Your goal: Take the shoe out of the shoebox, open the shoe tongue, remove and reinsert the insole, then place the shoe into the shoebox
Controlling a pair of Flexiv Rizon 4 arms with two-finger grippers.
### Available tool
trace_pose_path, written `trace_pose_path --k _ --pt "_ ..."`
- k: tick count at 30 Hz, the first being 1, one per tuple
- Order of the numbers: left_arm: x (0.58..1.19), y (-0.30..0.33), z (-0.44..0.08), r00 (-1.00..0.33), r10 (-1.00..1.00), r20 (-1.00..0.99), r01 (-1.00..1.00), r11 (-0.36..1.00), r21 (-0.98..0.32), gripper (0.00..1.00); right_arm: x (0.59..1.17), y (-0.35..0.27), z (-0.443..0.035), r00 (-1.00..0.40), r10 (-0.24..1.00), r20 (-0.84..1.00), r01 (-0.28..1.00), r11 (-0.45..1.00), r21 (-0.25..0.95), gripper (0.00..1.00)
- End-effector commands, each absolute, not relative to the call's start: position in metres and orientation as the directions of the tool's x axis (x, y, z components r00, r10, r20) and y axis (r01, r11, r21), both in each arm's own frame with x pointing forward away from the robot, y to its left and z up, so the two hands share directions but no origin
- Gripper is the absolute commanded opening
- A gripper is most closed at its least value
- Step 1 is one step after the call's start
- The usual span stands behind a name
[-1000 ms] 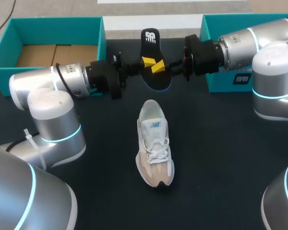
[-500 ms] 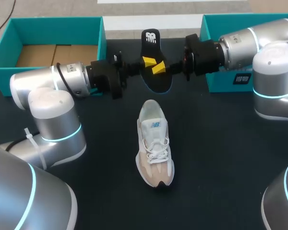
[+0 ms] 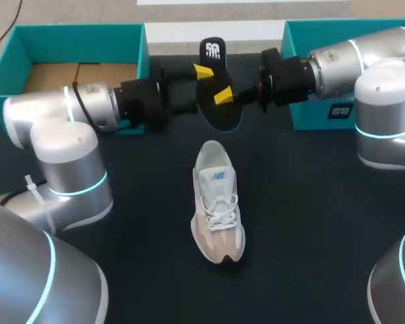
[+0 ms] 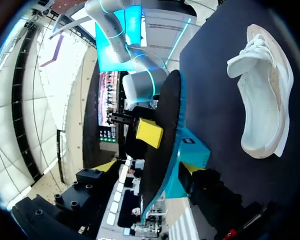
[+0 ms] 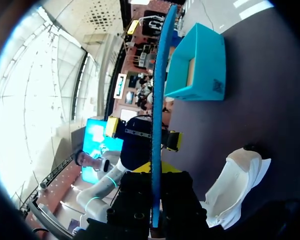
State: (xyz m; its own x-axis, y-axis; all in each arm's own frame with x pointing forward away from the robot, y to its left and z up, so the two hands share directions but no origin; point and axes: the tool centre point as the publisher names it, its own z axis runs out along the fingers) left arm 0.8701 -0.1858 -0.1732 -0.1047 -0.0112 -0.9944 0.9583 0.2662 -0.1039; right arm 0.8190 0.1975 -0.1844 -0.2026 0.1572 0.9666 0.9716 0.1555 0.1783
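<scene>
Left pincer [image 3: 204, 72] shifted to the left, insole [image 3: 223, 116] clamped in right pincer [image 3: 224, 96]

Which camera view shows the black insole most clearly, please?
The head view: there the insole faces the camera, so its black face and outline show. In the left wrist view the insole is strongly tilted, nearly edge-on. In the right wrist view the insole shows only its thin blue edge.

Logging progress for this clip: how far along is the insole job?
Done: sneaker out of the shoebox, lying on the table, insole removed. In hand: right gripper shut on the insole, left gripper open astride it. Remaining: reinsert the insole, return the sneaker to the shoebox.
</scene>
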Motion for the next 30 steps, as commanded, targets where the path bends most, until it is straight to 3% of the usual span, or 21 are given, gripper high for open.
trace_pose_path --k 1,14,19,30 --pt "0.866 -0.165 -0.158 -0.206 0.054 -0.977 0.941 0.284 -0.183 1.00 0.818 0.201 -0.188 -0.228 0.157 0.961 0.970 0.125 0.209 0.00" --pt "0.865 -0.133 -0.171 -0.631 0.102 -0.769 0.742 0.368 -0.560 1.00 0.822 0.195 -0.188 -0.386 0.194 0.902 0.922 0.096 0.375 0.00" --pt "0.863 -0.131 -0.192 -0.795 0.048 -0.605 0.567 0.413 -0.712 1.00 0.825 0.196 -0.183 -0.549 0.203 0.810 0.833 0.059 0.550 0.00" --pt "0.863 -0.131 -0.192 -0.795 0.048 -0.605 0.567 0.413 -0.712 1.00 0.825 0.195 -0.183 -0.574 0.215 0.790 0.814 0.054 0.578 0.00"
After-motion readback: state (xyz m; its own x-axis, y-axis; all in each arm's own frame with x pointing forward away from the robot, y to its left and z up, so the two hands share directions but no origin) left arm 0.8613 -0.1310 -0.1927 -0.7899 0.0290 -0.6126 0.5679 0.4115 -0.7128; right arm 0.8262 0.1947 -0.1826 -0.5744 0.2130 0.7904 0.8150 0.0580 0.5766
